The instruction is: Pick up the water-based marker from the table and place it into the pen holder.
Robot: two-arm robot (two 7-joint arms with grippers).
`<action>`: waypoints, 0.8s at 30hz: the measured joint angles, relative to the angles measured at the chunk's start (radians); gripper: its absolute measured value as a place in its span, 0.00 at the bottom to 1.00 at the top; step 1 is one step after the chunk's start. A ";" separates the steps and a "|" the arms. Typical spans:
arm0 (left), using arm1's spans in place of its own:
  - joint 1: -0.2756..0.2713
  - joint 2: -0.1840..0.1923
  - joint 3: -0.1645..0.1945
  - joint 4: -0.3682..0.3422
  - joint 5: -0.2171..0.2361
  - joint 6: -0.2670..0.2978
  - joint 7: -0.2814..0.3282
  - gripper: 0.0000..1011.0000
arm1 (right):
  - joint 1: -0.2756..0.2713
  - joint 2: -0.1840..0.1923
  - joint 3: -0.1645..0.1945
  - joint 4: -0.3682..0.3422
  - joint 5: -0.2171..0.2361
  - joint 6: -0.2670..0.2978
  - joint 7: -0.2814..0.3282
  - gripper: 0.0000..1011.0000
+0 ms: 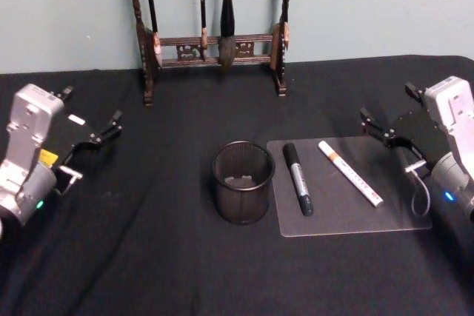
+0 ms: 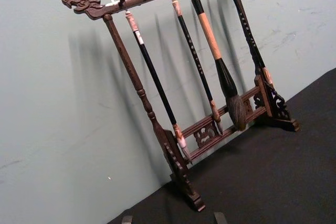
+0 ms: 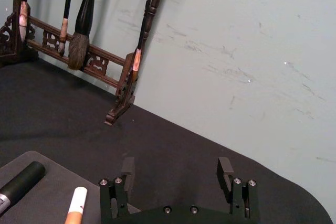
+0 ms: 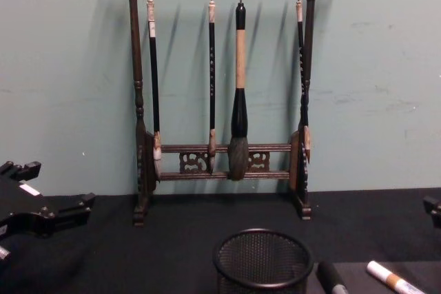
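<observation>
The left gripper [image 2: 173,216] and the right gripper [image 3: 176,167] waited at the sides of the counter [image 1: 148,257], jaws wide and empty. A black marker [image 1: 298,179] and a white marker [image 1: 350,173] lay on a clear mat [image 1: 348,220] just right of the pen holder [image 1: 243,183], probably for the right arm's easy reach. I could not tell which one was water-based.

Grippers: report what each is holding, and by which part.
Nothing is held. The left gripper and right gripper are both open and empty; the black marker and the white marker lie on the clear mat.
</observation>
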State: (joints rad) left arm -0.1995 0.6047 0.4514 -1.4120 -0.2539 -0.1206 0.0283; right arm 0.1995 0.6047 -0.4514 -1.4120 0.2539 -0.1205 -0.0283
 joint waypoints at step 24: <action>0.000 0.000 0.000 0.000 0.000 0.000 0.000 0.99 | 0.000 0.000 0.000 0.000 0.000 0.000 0.000 0.99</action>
State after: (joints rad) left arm -0.1995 0.6047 0.4513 -1.4120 -0.2539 -0.1205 0.0283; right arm 0.1995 0.6047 -0.4514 -1.4120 0.2539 -0.1205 -0.0283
